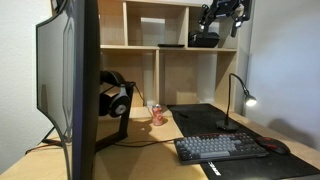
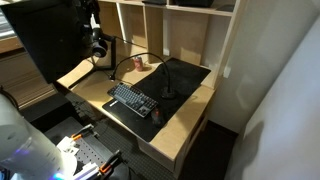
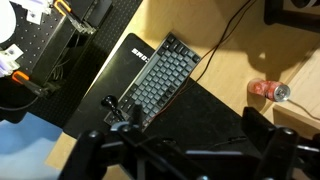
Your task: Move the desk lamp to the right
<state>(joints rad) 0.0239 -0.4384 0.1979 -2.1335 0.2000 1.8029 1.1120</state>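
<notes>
The desk lamp [image 1: 250, 100] is slim and black with a curved stem and a glowing white head. It stands on the black desk mat behind the right end of the keyboard [image 1: 220, 147]. In an exterior view its thin stem arcs over the mat [image 2: 165, 90]. In the wrist view a small dark upright shape that looks like the lamp [image 3: 128, 116] sits by the keyboard's end [image 3: 160, 75]. My gripper [image 1: 222, 14] hangs high above the desk at the level of the top shelf, far from the lamp. Its fingers [image 3: 175, 140] are spread wide with nothing between them.
A large monitor [image 1: 70, 70] fills the left of the desk, with headphones [image 1: 115, 95] on a stand beside it. A red can [image 1: 157, 115] stands behind the keyboard. A mouse [image 1: 275, 146] lies to the right of the keyboard. Wooden shelves [image 1: 160, 45] rise behind the desk.
</notes>
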